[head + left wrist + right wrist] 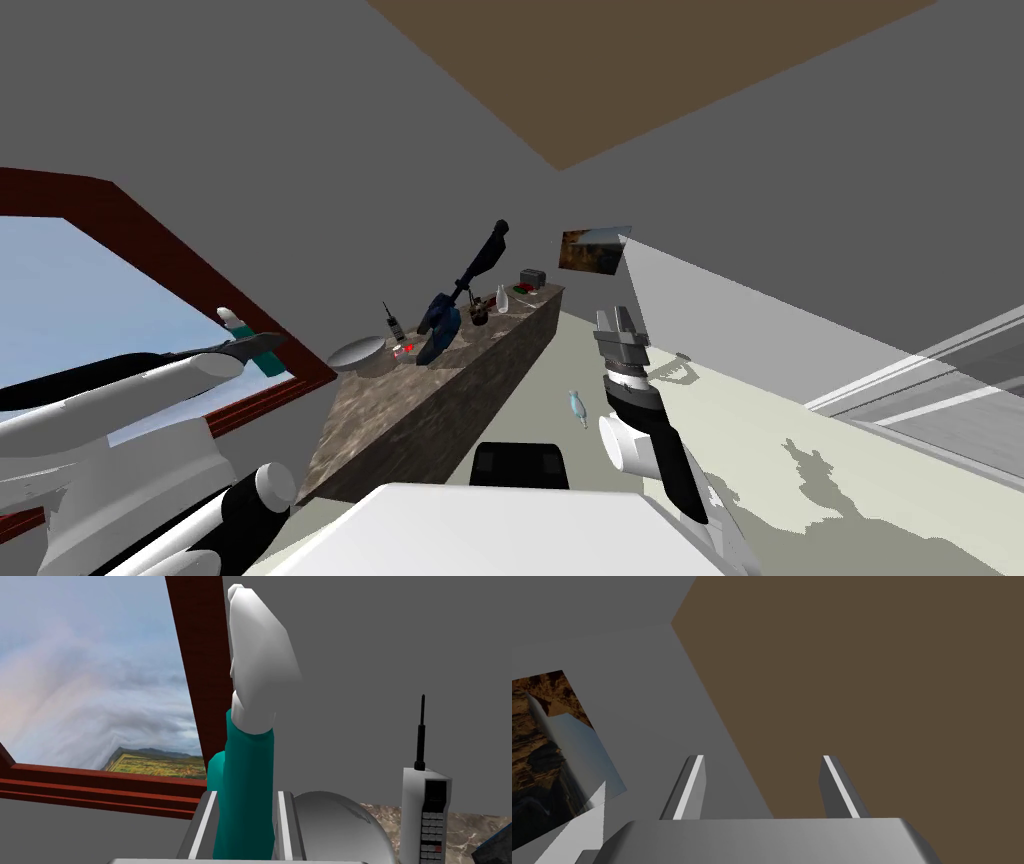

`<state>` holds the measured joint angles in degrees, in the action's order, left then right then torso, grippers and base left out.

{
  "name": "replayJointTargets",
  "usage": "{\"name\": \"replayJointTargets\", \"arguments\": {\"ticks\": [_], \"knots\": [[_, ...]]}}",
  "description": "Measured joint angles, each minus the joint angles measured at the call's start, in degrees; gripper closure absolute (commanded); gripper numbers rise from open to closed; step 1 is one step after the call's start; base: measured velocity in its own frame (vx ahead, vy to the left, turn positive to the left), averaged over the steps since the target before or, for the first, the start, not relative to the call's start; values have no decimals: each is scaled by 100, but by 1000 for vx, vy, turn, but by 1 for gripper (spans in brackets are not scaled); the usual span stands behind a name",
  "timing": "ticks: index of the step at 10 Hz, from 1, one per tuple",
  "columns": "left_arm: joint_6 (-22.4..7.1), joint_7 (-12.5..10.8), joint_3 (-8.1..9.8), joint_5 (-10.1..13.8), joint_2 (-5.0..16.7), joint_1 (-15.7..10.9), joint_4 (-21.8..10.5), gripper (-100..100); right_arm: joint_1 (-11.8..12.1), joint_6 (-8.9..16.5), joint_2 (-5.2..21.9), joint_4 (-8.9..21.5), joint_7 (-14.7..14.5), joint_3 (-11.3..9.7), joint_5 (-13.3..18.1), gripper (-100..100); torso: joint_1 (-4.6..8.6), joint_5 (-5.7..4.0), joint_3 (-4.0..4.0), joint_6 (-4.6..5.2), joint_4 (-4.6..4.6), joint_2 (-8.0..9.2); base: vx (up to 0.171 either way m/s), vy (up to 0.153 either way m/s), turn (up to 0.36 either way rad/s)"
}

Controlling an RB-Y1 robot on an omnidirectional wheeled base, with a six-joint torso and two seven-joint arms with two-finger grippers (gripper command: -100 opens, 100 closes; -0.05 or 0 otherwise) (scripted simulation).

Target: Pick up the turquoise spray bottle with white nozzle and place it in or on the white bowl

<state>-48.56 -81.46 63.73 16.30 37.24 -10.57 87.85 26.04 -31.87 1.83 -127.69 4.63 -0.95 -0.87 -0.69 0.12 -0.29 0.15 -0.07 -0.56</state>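
Spray bottle: the turquoise spray bottle [248,776] with its white nozzle [260,671] is off the counter, upright in the left gripper, in the air at the near left of the scene, in front of a red-framed window [215,275].
Left gripper: the left gripper [247,794] is clamped on the bottle's turquoise body, one finger [202,826] flat against each side, with the nozzle well above the fingertips.
Bowl: the bowl [358,352], drawn pale grey-white, sits at the near end of the marbled counter [430,400], to the right of the held bottle and a little farther off. In the left wrist view it lies between the gripper and a brick-style phone [425,818].
Neighbours: just beyond the bowl stand the phone and a dark blue tool [440,318].
Right gripper: the right gripper [762,758] is raised at the right, away from the counter, its fingers spread wide with nothing between them.
Step in hand: judged as the carry; the grasp looks done and the placing is not.
Next move: the bottle likely needs to go right and forward until it is over the bowl, then down and released, keeping clear of the phone's aerial.
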Motion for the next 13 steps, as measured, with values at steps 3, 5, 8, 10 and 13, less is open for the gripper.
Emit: {"name": "replayJointTargets", "arguments": {"ticks": [3, 5, 8, 10, 13], "knots": [[-161, -342, -139, -54, 87, 92, -141, 100, 1, 0, -1, 0, 0, 0, 0, 0, 34, -8, -1, 5, 1, -4, 30, 128, -213], [-255, -566, -251, -30, 142, 189, -282, 100, 0, 0, -1, 0, 0, -1, 0, 0, 44, -6, 1, 9, 2, 0, 6, 81, -227], [-339, -673, -308, -3, 150, 237, -306, -100, 1, 0, -2, 0, 0, -1, 0, 0, 87, -22, 13, -6, 9, 17, 3, 12, -19], [-339, -673, -308, -3, 150, 237, -306, -100, 1, 0, -2, 0, 0, -1, 0, 0, 93, -24, 16, -6, 10, 21, 0, 0, 0], [-339, -673, -308, -3, 150, 237, -306, -100, 1, 0, -2, 0, 0, -1, 0, 0, 94, -24, 17, -6, 11, 23, -2, 2, -11]]}}
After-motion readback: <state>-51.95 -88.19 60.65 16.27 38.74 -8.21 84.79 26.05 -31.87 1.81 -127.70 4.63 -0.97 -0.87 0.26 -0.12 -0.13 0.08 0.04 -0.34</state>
